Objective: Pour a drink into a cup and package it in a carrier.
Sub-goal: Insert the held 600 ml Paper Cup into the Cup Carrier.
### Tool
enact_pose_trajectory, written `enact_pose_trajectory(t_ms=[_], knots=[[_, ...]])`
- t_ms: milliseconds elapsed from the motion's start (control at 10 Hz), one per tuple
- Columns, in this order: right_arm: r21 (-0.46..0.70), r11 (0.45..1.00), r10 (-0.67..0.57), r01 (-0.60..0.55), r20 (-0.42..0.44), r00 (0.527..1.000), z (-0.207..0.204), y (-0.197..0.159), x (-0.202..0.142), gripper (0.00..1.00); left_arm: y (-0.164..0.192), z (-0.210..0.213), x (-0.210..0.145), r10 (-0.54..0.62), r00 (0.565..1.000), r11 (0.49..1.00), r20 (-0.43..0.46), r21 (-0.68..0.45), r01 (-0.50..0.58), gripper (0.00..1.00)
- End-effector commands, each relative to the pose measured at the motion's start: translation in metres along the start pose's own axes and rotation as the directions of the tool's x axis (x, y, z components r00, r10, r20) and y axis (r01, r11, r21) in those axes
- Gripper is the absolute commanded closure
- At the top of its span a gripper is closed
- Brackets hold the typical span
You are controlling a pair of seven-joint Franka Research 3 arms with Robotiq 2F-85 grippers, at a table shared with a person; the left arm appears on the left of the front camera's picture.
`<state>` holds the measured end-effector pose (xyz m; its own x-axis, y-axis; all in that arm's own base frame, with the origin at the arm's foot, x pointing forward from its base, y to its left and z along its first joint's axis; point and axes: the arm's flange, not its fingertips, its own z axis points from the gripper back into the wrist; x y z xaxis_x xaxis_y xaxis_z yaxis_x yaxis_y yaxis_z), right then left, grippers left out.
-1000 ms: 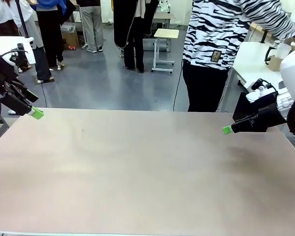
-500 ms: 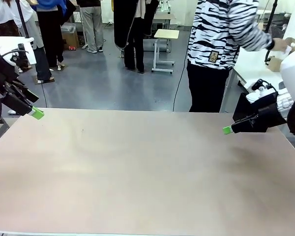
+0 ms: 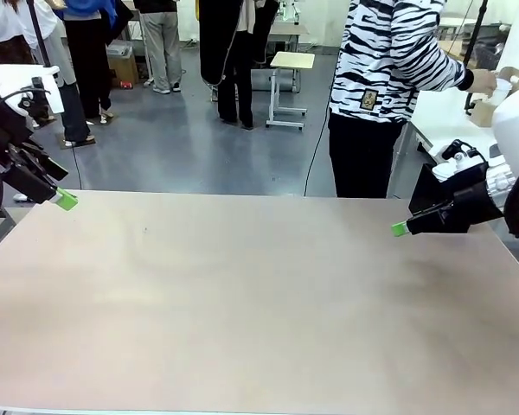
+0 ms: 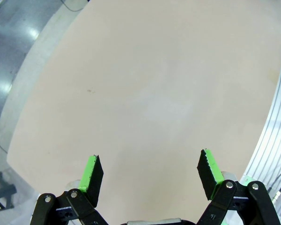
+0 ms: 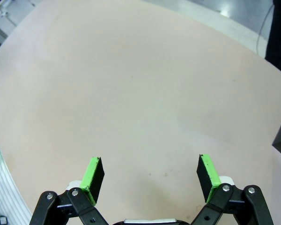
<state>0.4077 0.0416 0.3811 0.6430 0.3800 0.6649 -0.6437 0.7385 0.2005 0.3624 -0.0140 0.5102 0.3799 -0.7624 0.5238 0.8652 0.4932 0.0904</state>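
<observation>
You have the table (image 3: 242, 303) as your landmark. Your left gripper (image 3: 63, 200) hangs above its far left corner, fingers spread wide with nothing between them; from the left wrist camera the left gripper (image 4: 150, 171) looks down on bare tabletop. Your right gripper (image 3: 400, 228) hovers over the table's right side near the far edge, its jaws likewise spread and holding nothing, as the right wrist view (image 5: 150, 172) confirms. Beyond the table's far right corner, a person in a striped top (image 3: 398, 52) reaches sideways, their hand (image 3: 484, 83) at a white cup (image 3: 500, 89) over a neighbouring white bench (image 3: 450, 112), well apart from both grippers.
</observation>
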Motion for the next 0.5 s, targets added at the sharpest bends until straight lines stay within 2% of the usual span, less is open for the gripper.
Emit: enact_pose_trajectory(t_ms=[0, 400], knots=[[0.009, 1.0, 0.007, -0.007, -0.004, 1.0, 0.0007, -0.0012, -0.0015, 0.0, 0.0003, 0.0019, -0.0012, -0.007, 1.0, 1.0, -0.009, 0.001, 0.007, 0.0], [0.009, 1.0, 0.007, -0.007, -0.004, 1.0, 0.0007, -0.0012, -0.0015, 0.0, 0.0003, 0.0019, -0.0012, -0.007, 1.0, 1.0, -0.009, 0.001, 0.007, 0.0]])
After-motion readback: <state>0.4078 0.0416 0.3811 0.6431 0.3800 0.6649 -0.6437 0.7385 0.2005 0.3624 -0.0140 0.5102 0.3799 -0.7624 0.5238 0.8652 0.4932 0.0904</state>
